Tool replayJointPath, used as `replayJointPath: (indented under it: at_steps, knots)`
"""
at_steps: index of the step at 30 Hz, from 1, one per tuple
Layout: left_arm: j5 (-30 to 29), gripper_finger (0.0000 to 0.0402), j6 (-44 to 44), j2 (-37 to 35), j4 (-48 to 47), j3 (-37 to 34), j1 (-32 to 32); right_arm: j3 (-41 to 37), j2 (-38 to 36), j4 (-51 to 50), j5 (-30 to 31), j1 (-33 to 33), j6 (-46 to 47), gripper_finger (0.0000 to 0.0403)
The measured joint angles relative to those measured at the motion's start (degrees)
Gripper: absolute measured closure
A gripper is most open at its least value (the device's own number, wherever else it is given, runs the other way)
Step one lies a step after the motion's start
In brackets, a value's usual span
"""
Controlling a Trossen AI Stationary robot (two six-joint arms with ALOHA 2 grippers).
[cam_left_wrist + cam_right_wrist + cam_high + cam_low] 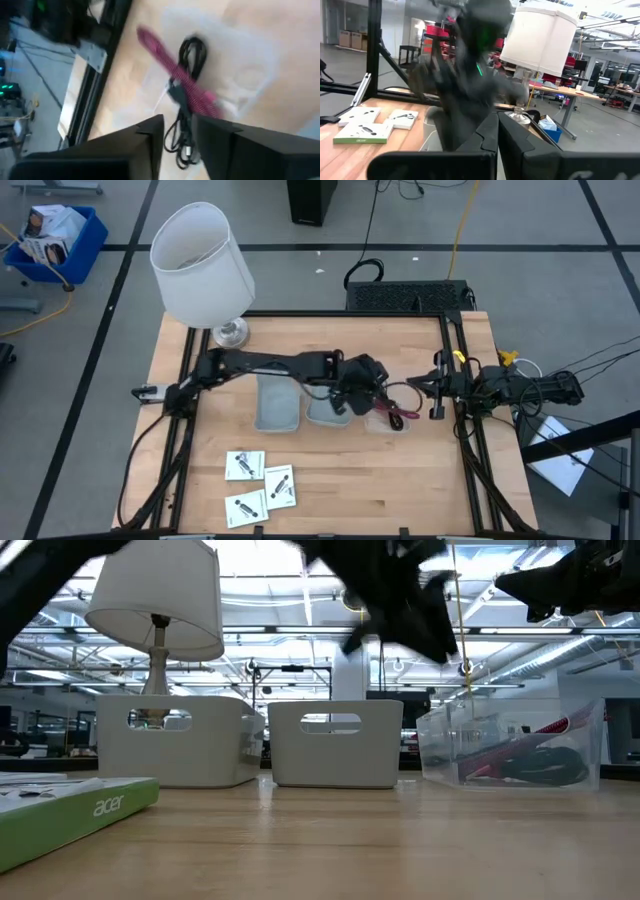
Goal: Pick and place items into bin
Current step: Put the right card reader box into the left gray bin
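Red-and-black cable bundle [393,413] lies in the clear bin [385,423]; three white packets [262,485] lie flat near the table's front edge.

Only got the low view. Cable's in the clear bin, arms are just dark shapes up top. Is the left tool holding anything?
Observer: No. The left wrist view shows the left tool open with nothing between its fingers. The cable bundle lies beyond them, inside the clear bin.
Operator: Right arm?
Observer: The right wrist view shows the right tool shut. In the high view that arm sits at the table's right edge, beside the clear bin.
Operator: What's not binned?
Observer: The high view shows three white packets lying flat together near the table's front left, away from both arms.
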Motion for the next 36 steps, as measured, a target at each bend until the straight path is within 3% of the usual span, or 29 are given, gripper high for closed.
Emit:
replayJointPath:
  at_steps: [6, 9, 15, 19, 23, 25, 30, 36]
  knots:
    - [-0.81, 0.0389, -10.46, -11.35, -19.46, 0.0, -2.92, -0.01, 0.09, 0.36, -0.06, 0.0, 0.32, 0.0403]
    - [-1.07, 0.0393, -19.47, -17.1, -27.89, 0.01, -4.74, -0.01, 0.1, 0.49, -0.02, 0.0, 0.33, 0.0403]
    - [-2.04, 0.0393, -46.23, -24.43, -43.12, -0.04, -10.65, -0.01, 0.07, 2.74, -0.32, 0.0, 1.99, 0.0403]
    - [-6.62, 0.0397, -53.26, -27.57, -47.99, -2.97, -17.54, 0.01, 0.16, 2.67, -1.82, 0.02, 3.35, 0.0403]
    - [-9.68, 0.0394, -58.02, -32.81, -42.08, -10.56, -23.3, 0.01, 0.25, 1.97, -1.87, 0.04, 4.49, 0.0403]
    - [-11.34, 0.0394, -59.85, -36.76, -34.54, -16.73, -25.64, 0.01, 0.23, 1.95, -1.87, 0.04, 5.53, 0.0403]
    - [-14.37, 0.0395, -62.54, -48.7, -12.24, -37.02, -31.71, 0.01, 0.38, 1.38, -1.87, 0.04, 6.49, 0.0403]
    - [-24.56, 0.0398, -67.59, -62.17, 12.61, -62.99, -36.72, 0.01, 0.4, 0.84, -1.87, 0.04, 6.46, 0.0403]
